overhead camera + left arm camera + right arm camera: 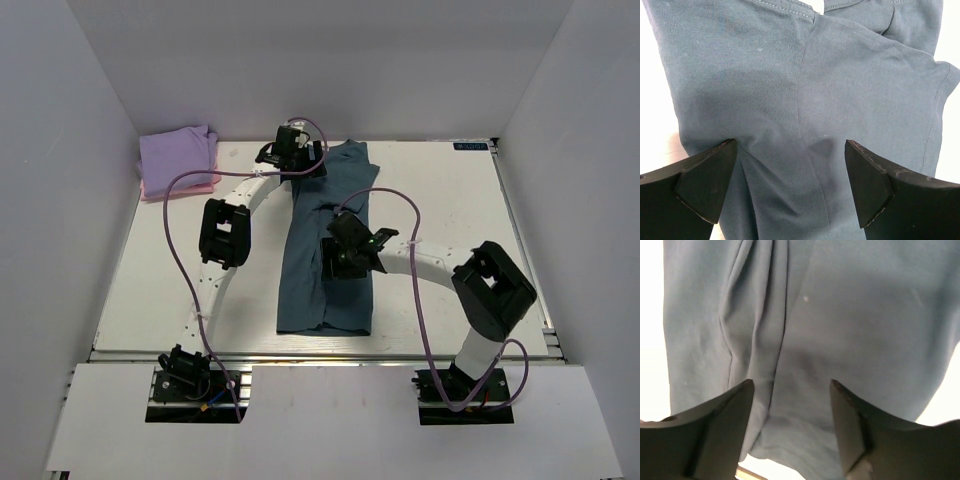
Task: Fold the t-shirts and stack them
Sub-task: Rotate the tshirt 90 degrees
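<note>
T-shirts number three, and the one in hand is the dark teal-blue t-shirt [325, 290], which lies at the centre of the worktop [150, 290] as a long narrow strip running from 12 o'clock to 6 o'clock, its sides already turned in and its collar end at 12. It looks like thin, soft cotton knit: light, limp, with no stiffness of its own, so I would expect it to sag and crease wherever it is lifted and to drag along the surface rather than slide cleanly. Soft ridges run lengthwise through the cloth in both wrist views, which suggests the layers shift easily against each other. The sensible hold, to my mind, is a pinch through all layers at the two corners of one short end, so the strip can be carried over in one piece; a hold on the top layer alone would likely pull the fold open. The left jaws stand wide apart over the collar end at 12 o'clock with nothing between them, the cloth just beneath. The right jaws are also parted, over the middle of the strip, holding nothing that I can see. Out at 10 o'clock, well apart from the strip, the lavender t-shirt [178, 155] sits folded small on top of the pink t-shirt [185, 189], of which only an edge shows. Count: one teal, one lavender, one pink; two of three folded and stacked.
</note>
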